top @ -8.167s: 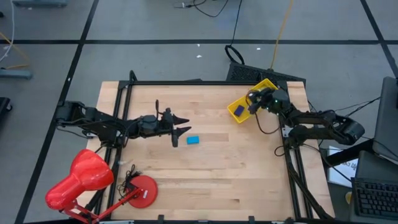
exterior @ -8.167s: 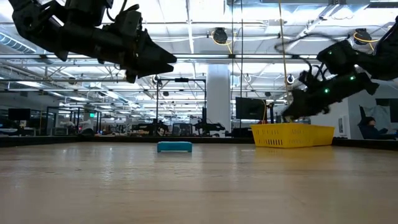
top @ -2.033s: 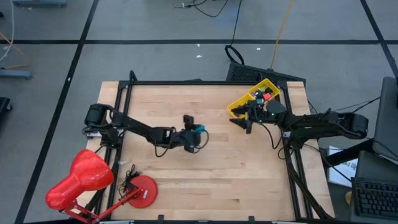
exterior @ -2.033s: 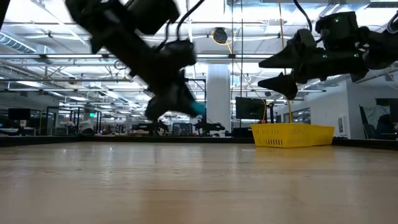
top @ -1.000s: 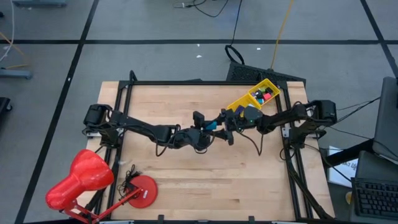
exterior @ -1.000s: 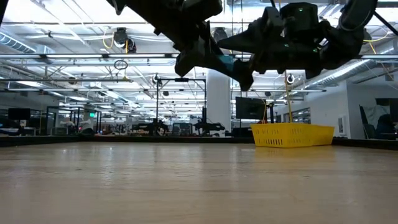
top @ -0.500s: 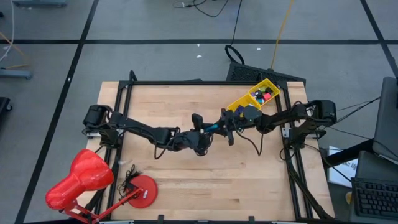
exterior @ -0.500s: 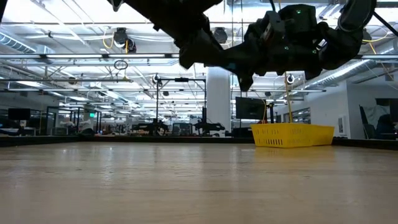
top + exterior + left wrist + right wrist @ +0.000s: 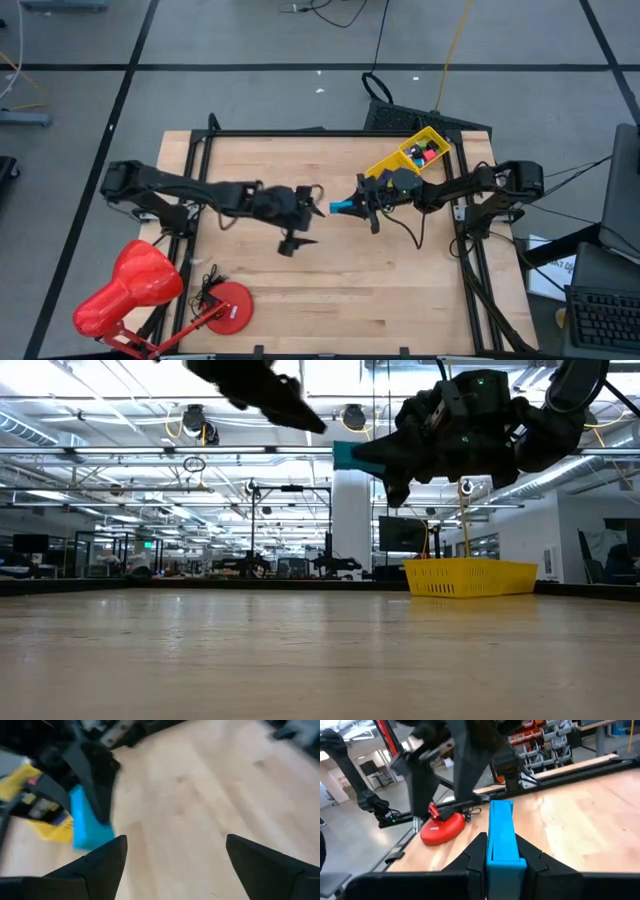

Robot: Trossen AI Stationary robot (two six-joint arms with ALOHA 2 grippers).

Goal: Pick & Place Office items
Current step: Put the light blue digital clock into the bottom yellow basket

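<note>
The blue piece [image 9: 342, 207] hangs in the air just beside the yellow tray [image 9: 384, 167], clamped in the right gripper [image 9: 356, 206]; its long axis points away from the tray. The left gripper [image 9: 296, 226] is spread wide and empty, farther from the tray, so the right arm is the nearer one to carry it there.

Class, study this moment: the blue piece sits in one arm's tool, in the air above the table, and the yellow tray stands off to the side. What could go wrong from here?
1. The right tool pinches the blue piece at one end only, high above the table; it might tilt or slip out.
2. The left tool, open, hangs close by; the arms could bump as the right one turns.
3. The yellow tray already holds small pieces; a careless drop might land outside it.
</note>
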